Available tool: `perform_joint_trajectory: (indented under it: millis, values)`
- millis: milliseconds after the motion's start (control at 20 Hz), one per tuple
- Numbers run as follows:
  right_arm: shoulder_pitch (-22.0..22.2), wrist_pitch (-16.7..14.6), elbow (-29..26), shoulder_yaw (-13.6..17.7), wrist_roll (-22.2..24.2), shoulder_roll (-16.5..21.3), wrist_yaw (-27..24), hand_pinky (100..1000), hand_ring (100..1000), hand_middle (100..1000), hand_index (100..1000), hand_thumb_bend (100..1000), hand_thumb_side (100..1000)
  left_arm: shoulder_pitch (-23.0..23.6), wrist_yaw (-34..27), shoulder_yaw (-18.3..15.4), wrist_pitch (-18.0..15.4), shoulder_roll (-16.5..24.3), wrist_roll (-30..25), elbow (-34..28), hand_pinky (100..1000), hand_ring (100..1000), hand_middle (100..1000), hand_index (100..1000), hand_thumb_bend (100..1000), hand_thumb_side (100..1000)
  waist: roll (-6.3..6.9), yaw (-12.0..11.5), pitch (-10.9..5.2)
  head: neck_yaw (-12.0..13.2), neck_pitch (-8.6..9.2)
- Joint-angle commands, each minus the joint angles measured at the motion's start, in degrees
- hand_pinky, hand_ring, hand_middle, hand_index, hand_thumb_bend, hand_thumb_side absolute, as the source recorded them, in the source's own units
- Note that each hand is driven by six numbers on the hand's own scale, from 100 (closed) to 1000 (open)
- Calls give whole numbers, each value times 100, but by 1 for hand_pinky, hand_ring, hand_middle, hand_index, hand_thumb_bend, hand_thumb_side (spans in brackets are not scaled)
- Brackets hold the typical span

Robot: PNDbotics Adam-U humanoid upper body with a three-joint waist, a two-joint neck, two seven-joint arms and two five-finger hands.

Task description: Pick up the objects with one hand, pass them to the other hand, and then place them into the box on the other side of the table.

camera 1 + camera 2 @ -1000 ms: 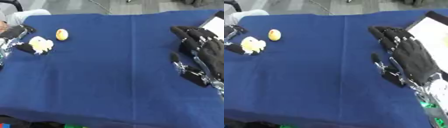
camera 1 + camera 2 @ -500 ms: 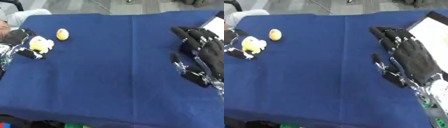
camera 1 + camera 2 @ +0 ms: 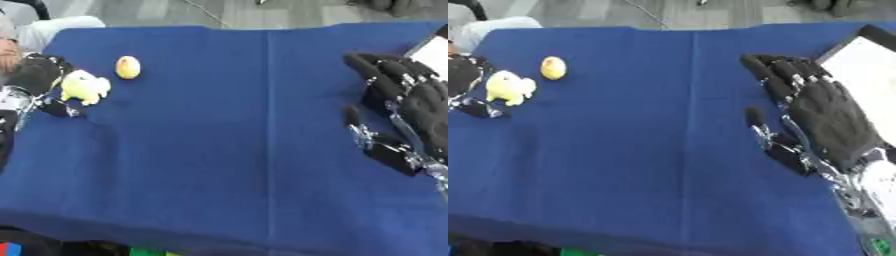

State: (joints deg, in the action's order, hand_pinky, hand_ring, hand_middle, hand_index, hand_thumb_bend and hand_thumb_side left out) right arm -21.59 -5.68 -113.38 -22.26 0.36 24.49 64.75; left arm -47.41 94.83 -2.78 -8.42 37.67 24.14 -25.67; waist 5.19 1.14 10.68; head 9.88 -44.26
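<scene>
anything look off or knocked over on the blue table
Nothing stands out. The left robot hand is open at a pale yellow soft toy, a small yellow egg-shaped object sits beside it, and the right robot hand rests open near the white box.

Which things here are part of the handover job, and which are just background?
Part of the job:
- pale yellow toy, on the cloth at the left hand
- yellow egg-shaped object on the cloth
- right hand, open, waiting
- white box at the right edge

Background:
- blue tablecloth
- grey floor beyond the table
</scene>
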Motion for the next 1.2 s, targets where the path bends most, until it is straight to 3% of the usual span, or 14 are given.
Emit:
perform_joint_trajectory:
  millis: [50,400,800,1200]
  values:
    - [-31,16,-122,61,-20,57,-40,806,852,855,997,100,100,-131,344,-257,5,128,81,-63,765,655,650,764,722,408,-9,-11,-80,-11,15]
    - [-29,30,-122,59,-39,32,-56,803,854,855,998,100,100,-155,348,-300,17,60,142,-70,757,644,643,757,591,376,-18,11,-54,15,15]
    - [-31,54,-122,58,-66,-6,-80,801,856,855,999,100,100,-190,389,-297,59,26,70,-45,759,650,651,762,605,403,-47,39,-3,58,15]
    - [-46,69,-122,53,-110,-67,-103,796,860,855,1000,100,102,-256,352,-337,222,47,225,-90,755,637,638,751,586,371,-79,64,98,95,15]
